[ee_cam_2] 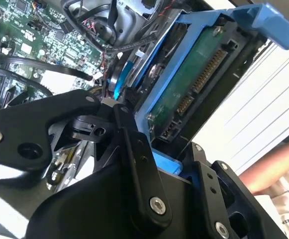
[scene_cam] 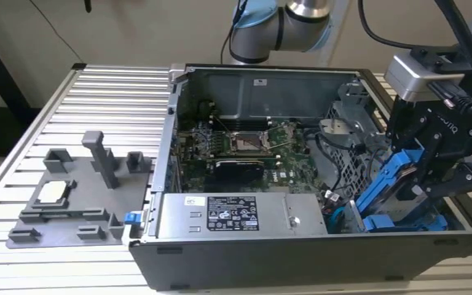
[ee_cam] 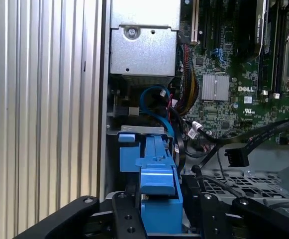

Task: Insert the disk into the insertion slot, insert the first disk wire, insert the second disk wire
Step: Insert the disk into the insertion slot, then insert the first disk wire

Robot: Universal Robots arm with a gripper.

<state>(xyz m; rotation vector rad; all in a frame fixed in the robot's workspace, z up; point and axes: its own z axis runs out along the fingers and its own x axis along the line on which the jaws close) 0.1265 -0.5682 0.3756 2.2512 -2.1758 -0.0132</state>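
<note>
Open case (scene_cam: 302,261) — downward-pointing pincer (scene_cam: 431,175) around disk (scene_cam: 388,184)

Exterior view overlooks case (scene_cam: 302,258); both wrist views close on disk (ee_cam_2: 194,84) (ee_cam: 156,174).

Disk (ee_cam: 156,172), seen edge-on in its bright blue plastic carrier frame, sits between the black articulated fingers (ee_cam: 128,219) of the gripper (ee_cam: 164,211), one finger on each side. Beyond the carrier lie a looped blue cable (ee_cam: 154,89) and a grey sheet-metal power-supply box (ee_cam: 144,47). Adjacent is a green circuit board (ee_cam: 224,55) bearing a finned silver heatsink (ee_cam: 215,87). A black flat-cable connector (ee_cam: 236,157) sits over a perforated grey metal cage (ee_cam: 243,186). A ribbed aluminium table (ee_cam: 40,109) borders the case wall.
</note>
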